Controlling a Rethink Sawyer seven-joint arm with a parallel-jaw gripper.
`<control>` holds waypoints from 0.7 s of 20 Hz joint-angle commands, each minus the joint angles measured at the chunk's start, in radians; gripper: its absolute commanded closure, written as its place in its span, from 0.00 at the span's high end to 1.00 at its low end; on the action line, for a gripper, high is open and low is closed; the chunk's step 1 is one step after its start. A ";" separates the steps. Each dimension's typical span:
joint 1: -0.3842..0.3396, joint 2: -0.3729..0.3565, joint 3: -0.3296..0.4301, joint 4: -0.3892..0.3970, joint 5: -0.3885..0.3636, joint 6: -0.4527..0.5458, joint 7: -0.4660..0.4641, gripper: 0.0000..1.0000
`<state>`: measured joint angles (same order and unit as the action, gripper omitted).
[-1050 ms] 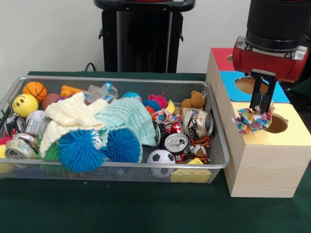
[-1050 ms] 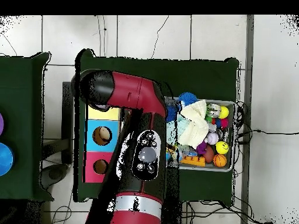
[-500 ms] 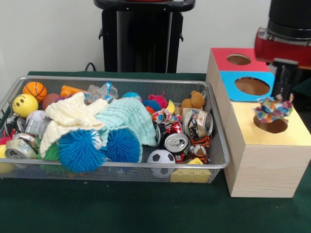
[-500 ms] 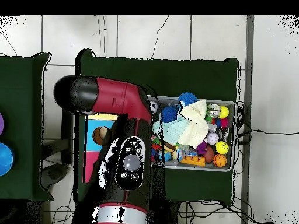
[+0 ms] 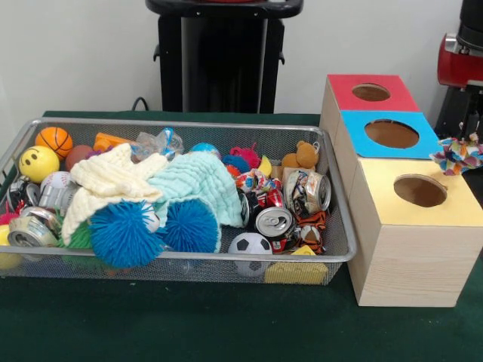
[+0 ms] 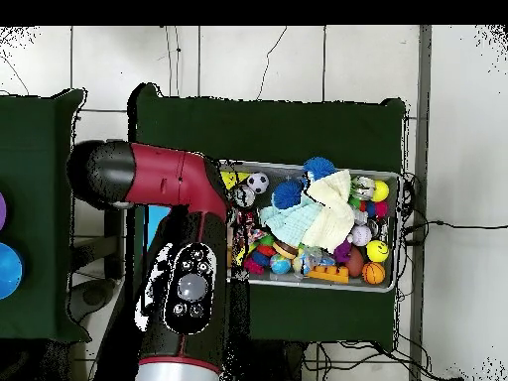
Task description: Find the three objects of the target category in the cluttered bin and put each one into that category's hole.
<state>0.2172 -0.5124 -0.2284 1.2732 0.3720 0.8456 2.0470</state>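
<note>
The multicoloured fabric bundle [image 5: 459, 154] hangs in the air at the right edge of the front view, past the far right corner of the wooden box [image 5: 407, 260], with nothing under it. From that I judge the end effector [image 5: 457, 140] to be closed on it, though only its dark lower part shows above the fabric. A second ago the bundle dangled at the rim of the yellow hole [image 5: 419, 191], and half a second ago it sat right over that opening. Now it has been carried sideways off the box, and the hole stands dark and empty. So the drop has probably not happened, and the bundle would need bringing back over an opening before release. In the overhead view the red arm [image 6: 184, 248] has swung away from the bin and covers most of the box. Next to the yellow hole, the blue hole [image 5: 391, 133] and the red hole [image 5: 370, 92] also show nothing inside. The wire mesh bin [image 5: 181, 124] on the green counter [image 5: 226, 324] is still packed. It holds a cream knitted cloth [image 5: 113, 181] and a mint cloth [image 5: 198, 181] draped over two blue spiky balls [image 5: 124, 234], a mini basketball [image 5: 54, 140], a yellow smiley ball [image 5: 38, 163], a small soccer ball [image 5: 250, 245], crushed drink cans [image 5: 273, 224], a teddy bear [image 5: 304, 156] and a yellow sponge block [image 5: 296, 271]. Which of these share the bundle's category I cannot tell.
</note>
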 commanded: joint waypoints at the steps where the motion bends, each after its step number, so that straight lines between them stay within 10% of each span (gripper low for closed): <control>1: -0.007 0.040 0.042 0.101 0.035 -0.066 0.265 0.00; 14: -0.048 0.061 0.023 0.042 0.004 -0.033 0.192 0.00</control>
<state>0.2187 -0.5004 -0.2374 1.2746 0.3796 0.8452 2.0470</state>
